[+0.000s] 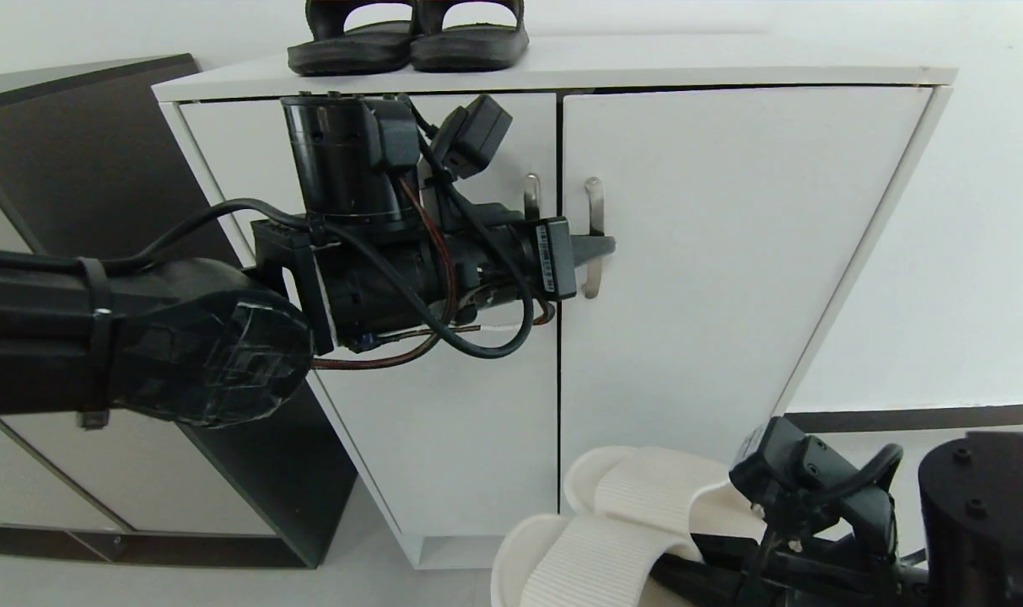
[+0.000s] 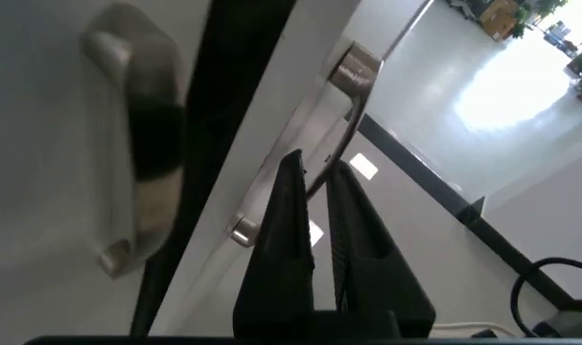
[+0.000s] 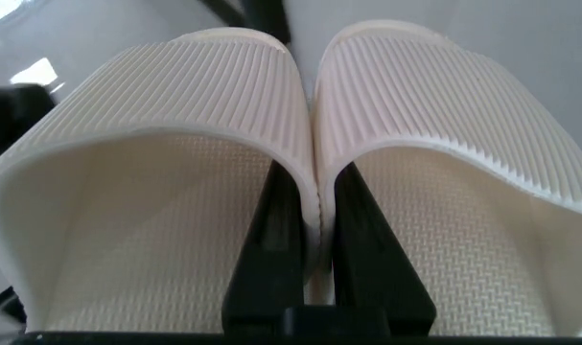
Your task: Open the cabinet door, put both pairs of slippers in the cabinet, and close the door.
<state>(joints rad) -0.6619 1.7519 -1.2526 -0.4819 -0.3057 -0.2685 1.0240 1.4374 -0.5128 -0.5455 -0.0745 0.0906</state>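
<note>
Nearest, low right: right gripper (image 3: 310, 192) clenched on the pair of white slippers (image 1: 638, 506), fingers (image 3: 271, 230) pinching the two inner edges together, ribbed straps facing the cabinet. Pair is held off the pale floor (image 1: 368, 573), just in front of the cabinet's right door (image 1: 713, 278).

Mid: left gripper (image 1: 600, 249) at the right door handle (image 1: 594, 198), fingers clamped around the metal bar, seen between them in the left wrist view (image 2: 321, 180). Left door (image 1: 460, 421) and its handle (image 1: 531, 196) sit just beside it. The left door looks shut, the right one slightly ajar.

Far: white cabinet (image 1: 646, 72) stands against a white wall (image 1: 966, 253). Black slippers (image 1: 410, 42) side by side on its top, left end. Dark panel (image 1: 98, 152) left of the cabinet, dark baseboard (image 1: 916, 417) low right.
</note>
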